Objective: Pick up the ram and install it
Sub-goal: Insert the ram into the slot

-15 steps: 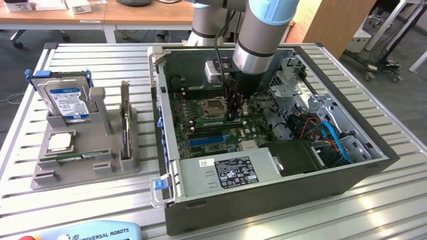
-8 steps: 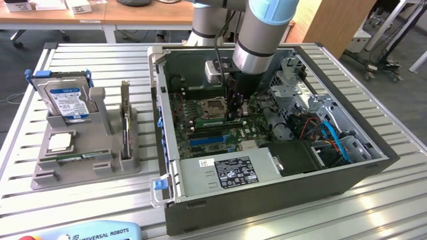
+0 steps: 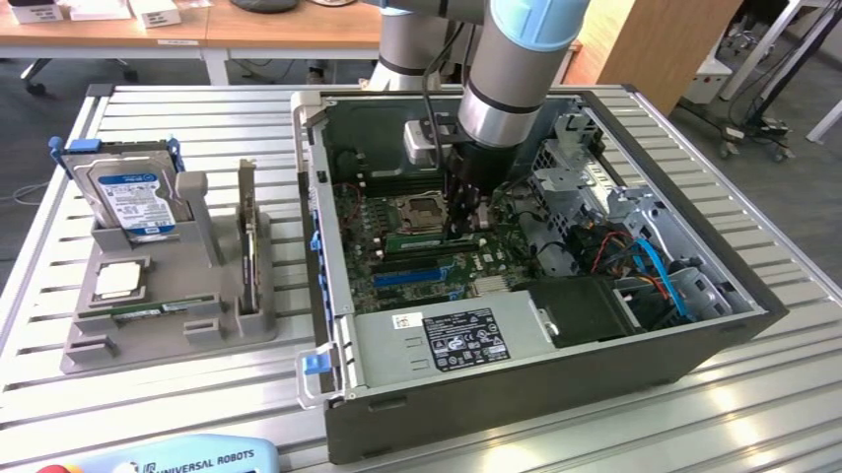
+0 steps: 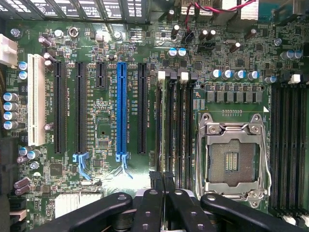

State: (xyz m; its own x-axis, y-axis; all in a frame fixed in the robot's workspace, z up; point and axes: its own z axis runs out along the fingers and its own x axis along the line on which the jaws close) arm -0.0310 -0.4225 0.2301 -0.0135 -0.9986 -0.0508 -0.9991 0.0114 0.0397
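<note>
Overall, slatted metal table (image 3: 197, 108); wooden desks (image 3: 263, 30) beyond.

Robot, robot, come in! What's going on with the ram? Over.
Gripper shut, low over the ram slots. Can't tell if a ram is pinched. One ram in the tray. Nothing blocking the slots.

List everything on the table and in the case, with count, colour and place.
computer case: one, dark grey, open, exterior view's right.
motherboard: one, green, inside the case.
processor socket: one, silver, on the motherboard.
fixture: one, grey, exterior view's left.
hard drive: one, blue-labelled, upright in the fixture.
processor chip: one, silver, flat in the fixture.
ram: two, green, one lying flat in the fixture, one upright at the slots under the hand.
arm: one, grey and blue, reaching into the case.
hand: one, black, shut, over the slots beside the socket.
</note>
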